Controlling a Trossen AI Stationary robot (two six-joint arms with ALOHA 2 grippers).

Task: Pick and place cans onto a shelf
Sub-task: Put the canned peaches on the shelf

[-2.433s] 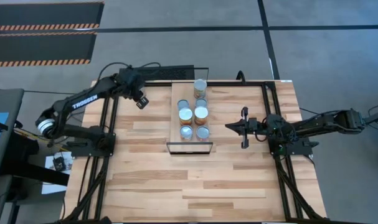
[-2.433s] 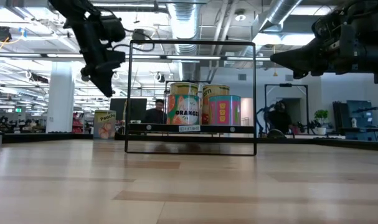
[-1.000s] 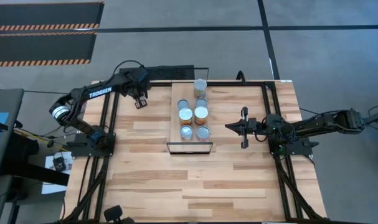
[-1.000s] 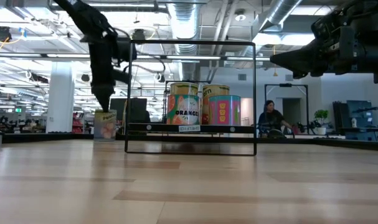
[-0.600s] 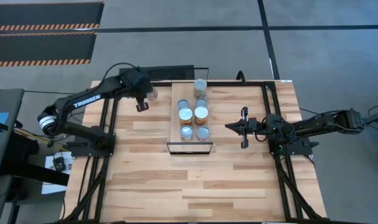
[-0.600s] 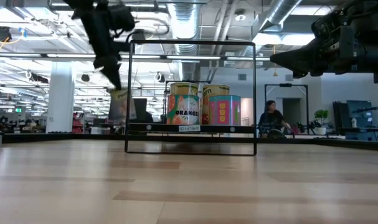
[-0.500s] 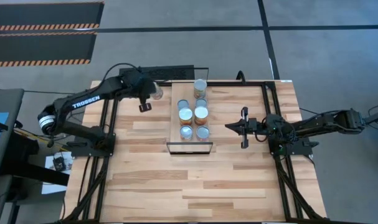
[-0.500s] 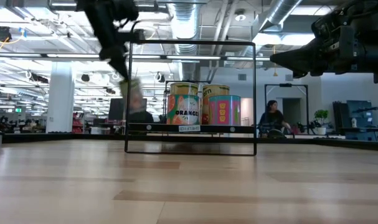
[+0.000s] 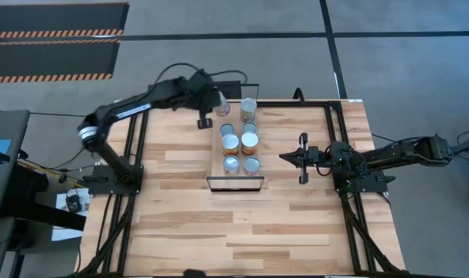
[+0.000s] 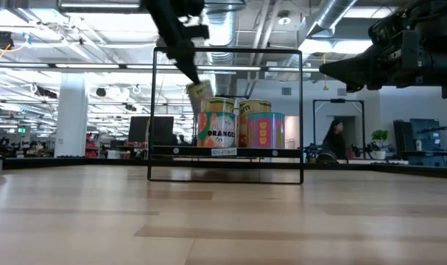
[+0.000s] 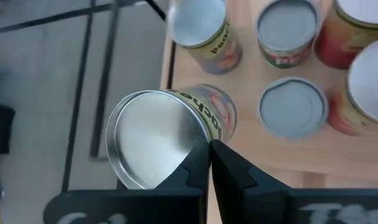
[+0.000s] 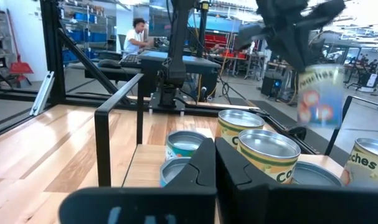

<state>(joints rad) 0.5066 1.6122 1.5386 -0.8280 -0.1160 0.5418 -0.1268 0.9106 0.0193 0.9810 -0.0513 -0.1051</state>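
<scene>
A can (image 11: 164,134) with a silver top and a yellow label hangs in the air at the far left corner of the shelf (image 9: 215,171), with my left gripper (image 11: 210,148) shut on it. The low view shows this can (image 10: 199,91) tilted beneath the gripper. The shelf is a light-wood plank in a black frame, and several cans (image 9: 240,143) stand upright on it. My right gripper (image 9: 302,158) is shut and holds nothing. It stays level to the right of the shelf. My left gripper pinches the can's top rim (image 11: 200,133) between its two fingers, one over the lid and one on the side wall. The fingers slant down from above. The can is lifted clear and hangs tilted below them, its lid turned toward the wrist.
A tall black wire frame (image 10: 227,50) rises over the shelf's near end. Black rails (image 9: 134,154) run along the table's left and right sides. Bare wood (image 9: 242,232) lies on the near half of the table.
My left gripper has risen from the table left of the shelf. It has carried the can toward the table's right and far edges, up to the shelf's far left corner. The can, which stood upright on the table, is now lifted clear and tilted.
</scene>
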